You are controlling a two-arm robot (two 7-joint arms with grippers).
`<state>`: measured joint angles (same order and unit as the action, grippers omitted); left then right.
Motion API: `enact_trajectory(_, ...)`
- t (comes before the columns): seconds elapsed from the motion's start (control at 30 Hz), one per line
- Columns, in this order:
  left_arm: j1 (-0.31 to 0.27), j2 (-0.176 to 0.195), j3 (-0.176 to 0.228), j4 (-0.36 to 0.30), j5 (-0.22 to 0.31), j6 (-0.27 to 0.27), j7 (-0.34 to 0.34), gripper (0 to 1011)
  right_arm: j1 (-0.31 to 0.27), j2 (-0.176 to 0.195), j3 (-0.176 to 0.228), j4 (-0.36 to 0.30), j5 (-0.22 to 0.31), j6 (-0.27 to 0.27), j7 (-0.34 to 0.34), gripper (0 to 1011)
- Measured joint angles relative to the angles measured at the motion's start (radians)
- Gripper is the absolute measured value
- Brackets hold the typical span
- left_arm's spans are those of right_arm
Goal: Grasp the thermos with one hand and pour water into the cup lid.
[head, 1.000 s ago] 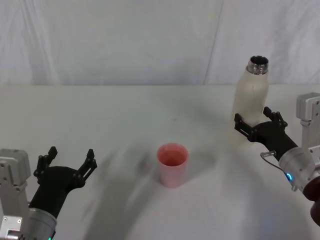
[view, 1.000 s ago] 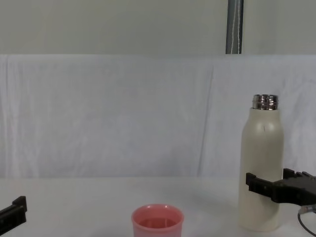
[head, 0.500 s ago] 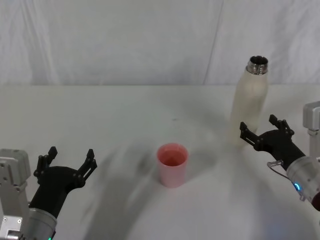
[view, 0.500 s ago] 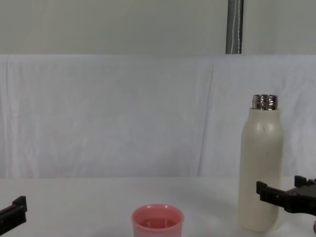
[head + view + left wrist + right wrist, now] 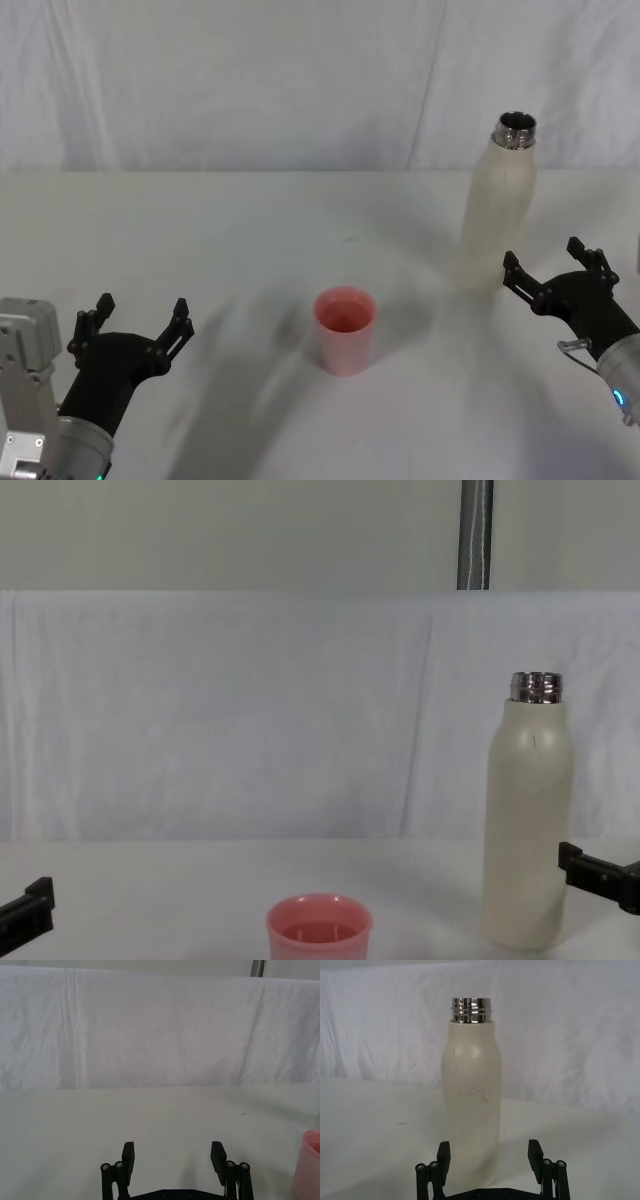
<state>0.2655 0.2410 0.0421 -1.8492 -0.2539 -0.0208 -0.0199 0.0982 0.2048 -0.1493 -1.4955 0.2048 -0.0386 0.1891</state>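
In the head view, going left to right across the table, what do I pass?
left gripper, open → cup lid → thermos, standing upright → right gripper, open and apart from the thermos.

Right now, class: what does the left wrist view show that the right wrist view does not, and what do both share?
Left wrist view alone: the left end effector, open, and an edge of the small round pink plastic cup lid. Right wrist view alone: the right end effector, open, facing the upright tall cream-white thermos with its shiny threaded steel neck, not gripping it. Shared: the white table and draped white cloth backdrop.
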Motion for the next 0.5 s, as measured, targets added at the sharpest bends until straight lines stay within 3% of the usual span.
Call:
enact_trajectory(0.23, 0.000, 0.000, 0.000, 0.000, 0.000, 0.000, 0.000, 1001, -0.041, -0.017, 0.009, -0.039, -0.019, -0.025, -0.021, 1000)
enact_trajectory(0.5, 0.000, 0.000, 0.000, 0.000, 0.000, 0.000, 0.000, 1001, -0.071, -0.023, 0.002, -0.082, -0.024, -0.014, -0.010, 1000)
